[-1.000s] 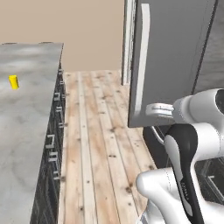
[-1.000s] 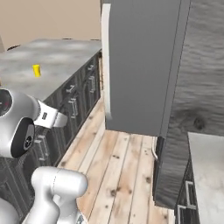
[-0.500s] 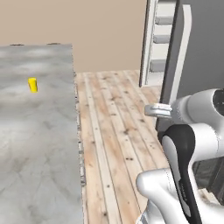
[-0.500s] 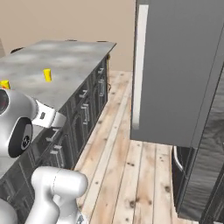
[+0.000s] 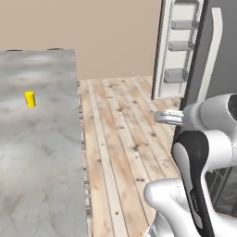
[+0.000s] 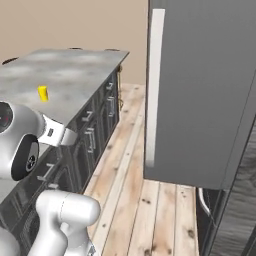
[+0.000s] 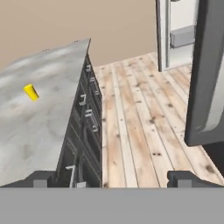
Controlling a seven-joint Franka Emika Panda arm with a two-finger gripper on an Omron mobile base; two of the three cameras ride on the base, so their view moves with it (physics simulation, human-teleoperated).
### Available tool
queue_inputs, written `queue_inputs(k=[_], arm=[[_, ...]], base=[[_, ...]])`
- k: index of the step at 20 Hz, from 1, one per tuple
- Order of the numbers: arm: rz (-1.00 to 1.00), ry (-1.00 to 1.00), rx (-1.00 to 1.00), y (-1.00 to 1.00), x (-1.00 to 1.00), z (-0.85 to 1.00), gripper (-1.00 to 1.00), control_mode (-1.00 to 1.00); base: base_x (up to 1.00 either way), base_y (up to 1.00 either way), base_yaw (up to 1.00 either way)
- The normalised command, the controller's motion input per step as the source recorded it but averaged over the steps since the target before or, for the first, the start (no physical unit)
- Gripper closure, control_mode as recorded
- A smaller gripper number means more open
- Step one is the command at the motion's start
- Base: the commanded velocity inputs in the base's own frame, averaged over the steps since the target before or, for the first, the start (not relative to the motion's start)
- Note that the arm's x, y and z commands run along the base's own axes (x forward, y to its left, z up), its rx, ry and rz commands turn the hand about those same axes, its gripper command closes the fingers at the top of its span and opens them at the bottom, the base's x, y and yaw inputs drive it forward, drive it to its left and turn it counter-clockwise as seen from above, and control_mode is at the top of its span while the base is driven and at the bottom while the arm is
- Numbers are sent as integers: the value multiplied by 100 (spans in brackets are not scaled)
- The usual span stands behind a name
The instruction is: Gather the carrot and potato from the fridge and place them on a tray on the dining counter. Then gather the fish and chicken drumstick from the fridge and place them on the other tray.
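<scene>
The fridge (image 5: 181, 51) is seen at the right of the left base view with its dark door (image 6: 200, 90) swung open, but its interior is cut off by that door: only white door shelves (image 5: 178, 74) can be made out, and whether they hold anything cannot be told, so the carrot, potato, fish and drumstick cannot be located. In the hand view the gripper (image 7: 111, 178) is spread wide with nothing between its fingertips (image 7: 40, 179), aimed over a wooden plank floor (image 7: 140, 118). A grey stone counter (image 5: 37, 139) with dark drawer fronts (image 7: 85, 131) stands to the left, and a small yellow object (image 5: 30, 99), too small to identify, stands upright on it. A plain beige wall (image 5: 92, 32) closes the room behind.
</scene>
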Motion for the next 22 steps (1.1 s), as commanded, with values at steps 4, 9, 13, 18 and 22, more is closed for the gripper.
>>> queue_inputs(k=[4, 9, 13, 18, 22], arm=[[0, 0, 0, 0, 0, 0, -100, 100], [0, 0, 0, 0, 0, 0, -100, 100], [0, 0, 0, 0, 0, 0, -100, 100], [0, 0, 0, 0, 0, 0, -100, 100], [0, 0, 0, 0, 0, 0, -100, 100]], base=[[93, -14, -11], [87, -16, -19], [61, -24, -30], [54, -19, -38], [55, -4, -43]])
